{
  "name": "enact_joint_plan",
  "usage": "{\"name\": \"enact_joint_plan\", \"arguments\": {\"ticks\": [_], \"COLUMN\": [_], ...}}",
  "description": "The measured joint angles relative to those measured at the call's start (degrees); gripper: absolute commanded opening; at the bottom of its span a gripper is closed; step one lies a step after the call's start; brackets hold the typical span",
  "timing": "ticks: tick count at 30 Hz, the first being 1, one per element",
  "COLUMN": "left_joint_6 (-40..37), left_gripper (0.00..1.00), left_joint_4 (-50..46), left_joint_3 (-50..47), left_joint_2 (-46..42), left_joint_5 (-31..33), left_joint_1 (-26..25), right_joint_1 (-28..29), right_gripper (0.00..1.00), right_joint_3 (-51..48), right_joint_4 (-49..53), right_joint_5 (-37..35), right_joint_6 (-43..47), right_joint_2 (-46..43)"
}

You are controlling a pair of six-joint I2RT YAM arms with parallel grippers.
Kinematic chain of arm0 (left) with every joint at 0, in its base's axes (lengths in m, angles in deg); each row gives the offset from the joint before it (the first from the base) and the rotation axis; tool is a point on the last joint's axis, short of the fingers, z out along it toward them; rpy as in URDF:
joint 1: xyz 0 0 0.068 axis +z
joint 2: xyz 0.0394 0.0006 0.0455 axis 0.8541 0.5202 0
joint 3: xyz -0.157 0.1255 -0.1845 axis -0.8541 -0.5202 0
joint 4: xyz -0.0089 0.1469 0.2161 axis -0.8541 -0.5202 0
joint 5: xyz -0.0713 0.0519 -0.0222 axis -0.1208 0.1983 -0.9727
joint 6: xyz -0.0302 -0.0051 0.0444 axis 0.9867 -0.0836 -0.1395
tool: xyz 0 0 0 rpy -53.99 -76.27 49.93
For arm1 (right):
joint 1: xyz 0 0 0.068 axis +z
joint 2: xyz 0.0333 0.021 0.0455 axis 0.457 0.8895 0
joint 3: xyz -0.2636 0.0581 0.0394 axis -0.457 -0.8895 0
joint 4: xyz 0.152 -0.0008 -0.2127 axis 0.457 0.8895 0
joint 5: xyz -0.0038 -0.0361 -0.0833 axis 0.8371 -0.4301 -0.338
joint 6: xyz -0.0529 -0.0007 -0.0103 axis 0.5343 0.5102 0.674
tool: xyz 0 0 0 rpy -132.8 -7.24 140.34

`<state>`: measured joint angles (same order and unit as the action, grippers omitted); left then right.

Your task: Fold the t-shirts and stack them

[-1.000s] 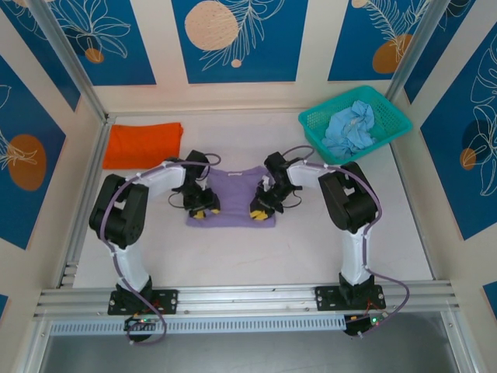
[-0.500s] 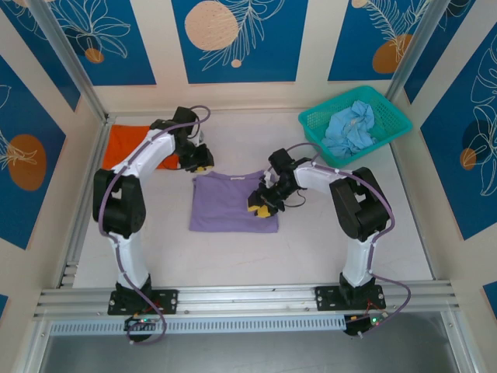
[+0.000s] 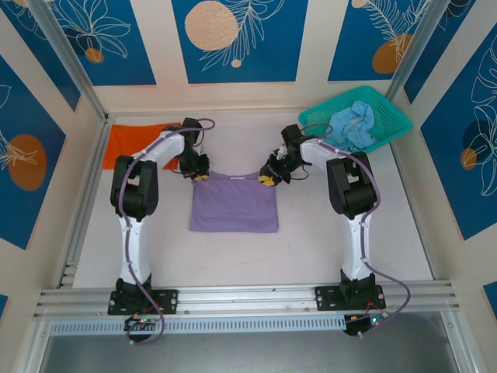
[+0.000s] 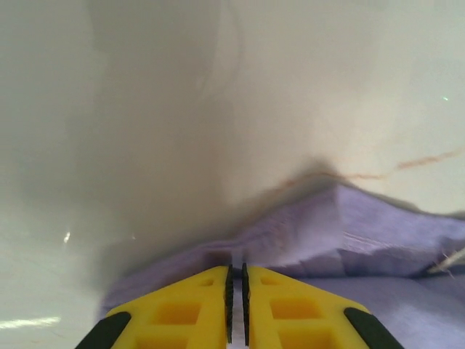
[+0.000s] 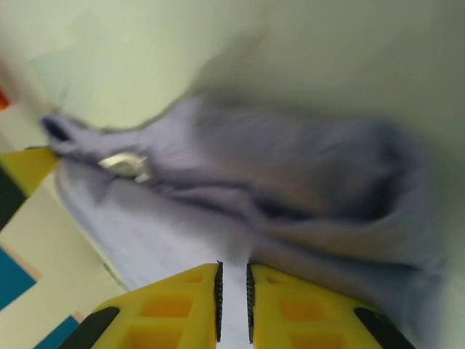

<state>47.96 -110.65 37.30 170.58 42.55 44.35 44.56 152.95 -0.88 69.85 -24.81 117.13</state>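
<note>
Fold | left end effector [image 4: 235, 269] and right end effector [image 5: 233, 265] clenched on lavender t-shirt [image 3: 233, 208] far corners | lift both evenly, keep your edge taut.

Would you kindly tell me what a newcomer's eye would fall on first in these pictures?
The lavender t-shirt lying flat mid-table draws the eye first, with the left gripper and the right gripper closed on its two far corners. Next come the folded orange t-shirt at the far left and the teal mesh basket at the far right, which holds a crumpled pale blue t-shirt.
</note>
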Motion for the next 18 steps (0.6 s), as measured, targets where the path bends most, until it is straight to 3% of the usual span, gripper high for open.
{"name": "enact_joint_plan", "arguments": {"ticks": [5, 9, 13, 15, 18], "left_joint_6": [0.0, -0.1, -0.2, -1.1, -2.0], "left_gripper": [0.20, 0.54, 0.84, 0.91, 0.92], "left_joint_4": [0.3, -0.1, 1.0, 2.0, 5.3], "left_joint_3": [-0.4, -0.1, -4.2, -7.9, -14.9], "left_joint_2": [0.0, -0.7, -7.0, -11.6, -17.4], "left_joint_5": [0.4, 0.3, -2.0, -3.8, -7.6], "left_joint_1": [2.1, 2.7, 3.8, 5.0, 5.9], "right_joint_1": [-0.9, -0.7, 0.2, 1.0, 2.4], "right_gripper": [0.27, 0.47, 0.69, 0.75, 0.78], "right_joint_3": [1.8, 2.7, 1.0, -0.8, -3.6], "right_joint_4": [2.7, 3.1, 0.4, -1.3, -4.2], "right_joint_5": [-0.2, -0.5, -0.1, 0.3, 1.7], "right_joint_6": [-0.7, -1.4, -2.3, -2.4, -2.3], "right_joint_2": [1.2, 1.1, -1.5, -4.5, -9.6]}}
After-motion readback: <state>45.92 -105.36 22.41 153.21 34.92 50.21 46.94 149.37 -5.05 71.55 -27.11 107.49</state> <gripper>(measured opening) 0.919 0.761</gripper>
